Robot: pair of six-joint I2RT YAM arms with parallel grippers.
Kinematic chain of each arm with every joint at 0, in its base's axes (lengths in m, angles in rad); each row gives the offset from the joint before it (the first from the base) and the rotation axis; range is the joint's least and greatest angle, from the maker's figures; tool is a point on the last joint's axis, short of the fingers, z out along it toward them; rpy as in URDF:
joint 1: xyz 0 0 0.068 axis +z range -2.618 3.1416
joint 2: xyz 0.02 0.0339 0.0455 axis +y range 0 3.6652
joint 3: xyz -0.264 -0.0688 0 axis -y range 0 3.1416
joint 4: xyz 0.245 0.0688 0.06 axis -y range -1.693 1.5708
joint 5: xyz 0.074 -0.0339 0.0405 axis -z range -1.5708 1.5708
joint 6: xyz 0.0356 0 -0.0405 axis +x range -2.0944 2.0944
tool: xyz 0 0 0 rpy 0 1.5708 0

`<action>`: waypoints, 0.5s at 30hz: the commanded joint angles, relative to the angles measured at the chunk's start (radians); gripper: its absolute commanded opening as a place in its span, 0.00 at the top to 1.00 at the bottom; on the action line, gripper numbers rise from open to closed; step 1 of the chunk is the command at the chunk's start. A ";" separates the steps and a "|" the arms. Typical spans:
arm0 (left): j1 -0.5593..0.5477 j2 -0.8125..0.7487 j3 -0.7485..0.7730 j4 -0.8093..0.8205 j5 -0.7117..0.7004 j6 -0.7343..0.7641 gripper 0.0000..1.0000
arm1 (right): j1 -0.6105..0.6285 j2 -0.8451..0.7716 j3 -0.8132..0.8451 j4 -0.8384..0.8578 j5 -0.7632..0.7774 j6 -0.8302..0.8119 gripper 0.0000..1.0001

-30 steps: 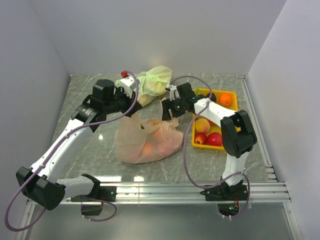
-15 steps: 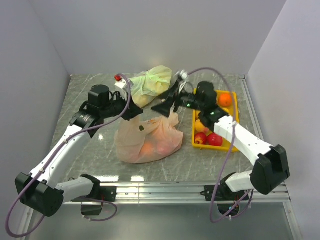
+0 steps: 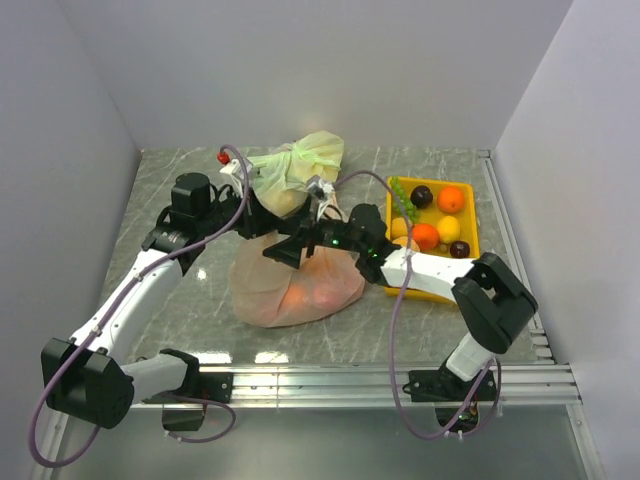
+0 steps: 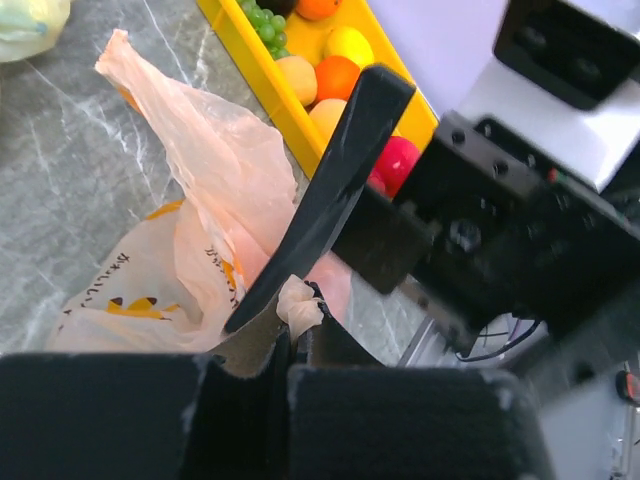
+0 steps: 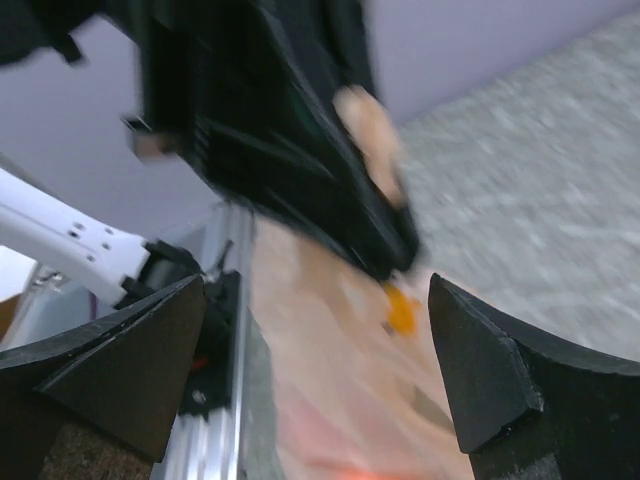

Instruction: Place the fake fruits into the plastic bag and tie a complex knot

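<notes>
As it slumps, plastic bag (image 3: 292, 290), translucent peach

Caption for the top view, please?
Left pincer grips the bag; open right pincer reaches beside it; fruits lie in tray.

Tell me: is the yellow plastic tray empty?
No, the yellow plastic tray holds a glossy orange and green grapes.

On table (image 3: 180, 300): peach bag (image 3: 290, 290), tray (image 3: 474, 222), knotted bag (image 3: 300, 160)
</notes>
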 commanded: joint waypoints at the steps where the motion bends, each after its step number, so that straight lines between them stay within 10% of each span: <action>1: 0.000 0.001 -0.017 0.083 0.032 -0.049 1.00 | 0.053 0.056 0.065 0.164 0.059 0.038 0.01; 15: 0.010 0.017 0.002 0.130 0.023 -0.074 1.00 | 0.185 0.242 -0.042 0.099 0.280 0.121 0.05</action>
